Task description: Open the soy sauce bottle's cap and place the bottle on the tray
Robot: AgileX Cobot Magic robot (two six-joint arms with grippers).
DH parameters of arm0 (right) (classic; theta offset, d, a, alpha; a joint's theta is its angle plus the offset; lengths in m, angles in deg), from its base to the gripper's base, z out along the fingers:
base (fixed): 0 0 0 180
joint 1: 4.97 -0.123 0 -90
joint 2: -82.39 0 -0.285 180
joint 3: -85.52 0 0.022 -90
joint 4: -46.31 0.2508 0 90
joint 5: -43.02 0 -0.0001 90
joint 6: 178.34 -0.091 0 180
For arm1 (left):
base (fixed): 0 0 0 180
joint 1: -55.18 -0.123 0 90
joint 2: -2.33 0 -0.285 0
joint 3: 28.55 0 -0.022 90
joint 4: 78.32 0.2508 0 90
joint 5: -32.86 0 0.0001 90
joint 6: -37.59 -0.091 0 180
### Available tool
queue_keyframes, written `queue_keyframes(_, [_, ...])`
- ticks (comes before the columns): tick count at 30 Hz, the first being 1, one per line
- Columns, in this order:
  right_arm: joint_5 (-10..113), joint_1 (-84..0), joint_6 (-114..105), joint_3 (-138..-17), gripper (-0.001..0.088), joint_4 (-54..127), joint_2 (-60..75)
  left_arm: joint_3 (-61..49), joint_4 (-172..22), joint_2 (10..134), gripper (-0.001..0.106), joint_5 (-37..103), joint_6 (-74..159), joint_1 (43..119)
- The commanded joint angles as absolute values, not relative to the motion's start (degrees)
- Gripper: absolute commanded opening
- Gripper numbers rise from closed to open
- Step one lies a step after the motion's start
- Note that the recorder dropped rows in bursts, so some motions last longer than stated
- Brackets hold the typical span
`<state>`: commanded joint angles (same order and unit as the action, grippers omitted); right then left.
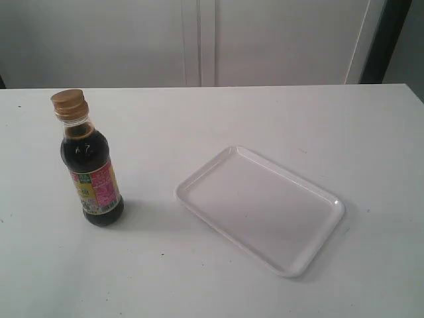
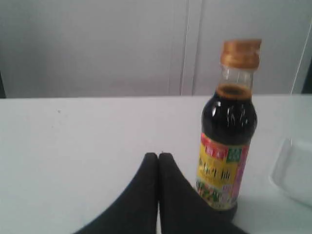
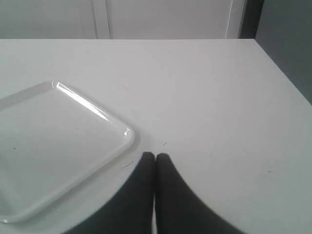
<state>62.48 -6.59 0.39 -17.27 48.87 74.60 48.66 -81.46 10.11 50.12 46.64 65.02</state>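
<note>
left fingers (image 2: pixel 157 157), right fingers (image 3: pixel 155 156) clenched | soy sauce bottle (image 1: pixel 92 169) capped, near-full | tray (image 1: pixel 199 180) bare

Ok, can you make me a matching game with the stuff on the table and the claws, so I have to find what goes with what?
Things:
1. small clear soy sauce bottle of dark liquid
2. round golden-tan ribbed cap
3. flat white rectangular plastic tray
4. black left claw

States:
A. lying on the table with nothing on it
B. fingers pressed together, holding nothing
C. standing upright on the table, off the tray
D. closed, on top of the bottle's neck

Right pairs: 1-C, 2-D, 3-A, 4-B
</note>
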Motion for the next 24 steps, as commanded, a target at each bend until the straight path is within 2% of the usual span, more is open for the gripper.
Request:
queue_keyframes(4, [62.5,-6.6,0.4,-17.3,0.0000,48.9,74.6,48.7,-81.5,10.1,0.000,58.5,51.0,65.0])
queue_keyframes(11, [62.5,-6.6,0.4,-17.3,0.0000,48.9,74.6,44.8,-81.3,13.4,0.000,57.4,51.4,65.0])
queue_keyframes(17, [62.5,-6.6,0.4,-17.3,0.0000,48.9,74.6,38.8,-81.3,21.7,0.000,56.3,51.4,65.0])
queue_keyframes(24, [62.5,-6.6,0.4,-17.3,0.0000,48.9,74.6,33.8,-79.7,34.1,0.000,62.1,51.5,65.0])
